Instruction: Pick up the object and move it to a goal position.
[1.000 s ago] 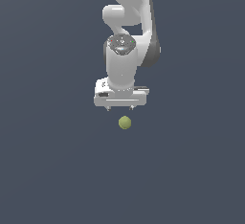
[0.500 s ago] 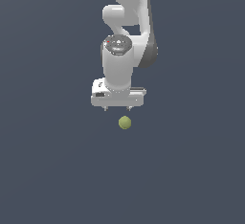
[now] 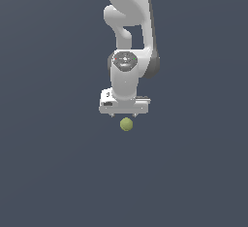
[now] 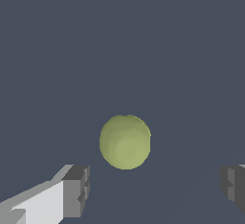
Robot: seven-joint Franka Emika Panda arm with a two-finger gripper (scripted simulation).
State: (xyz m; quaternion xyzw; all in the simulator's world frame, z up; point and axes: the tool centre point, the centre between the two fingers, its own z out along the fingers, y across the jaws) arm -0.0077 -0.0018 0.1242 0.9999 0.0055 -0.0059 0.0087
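We held our gripper point(image 4: 153, 189) wide apart, the two grey fingertips point(image 4: 76, 189) standing well clear of each other with nothing between their pads. The olive ball point(image 4: 125, 141) lay ahead of the fingers, roughly centred on the gap between them but a little nearer one finger than the other, and it touched neither. The gap was plainly wider than the ball.

In the exterior view our gripper point(image 3: 125, 116) hung below the white arm point(image 3: 130, 32), with the ball point(image 3: 126, 123) just beyond the lower edge of the hand. The fingers themselves showed there as small grey tips just below the hand. The ball rested on the plain dark surface point(image 3: 53, 172), unheld.
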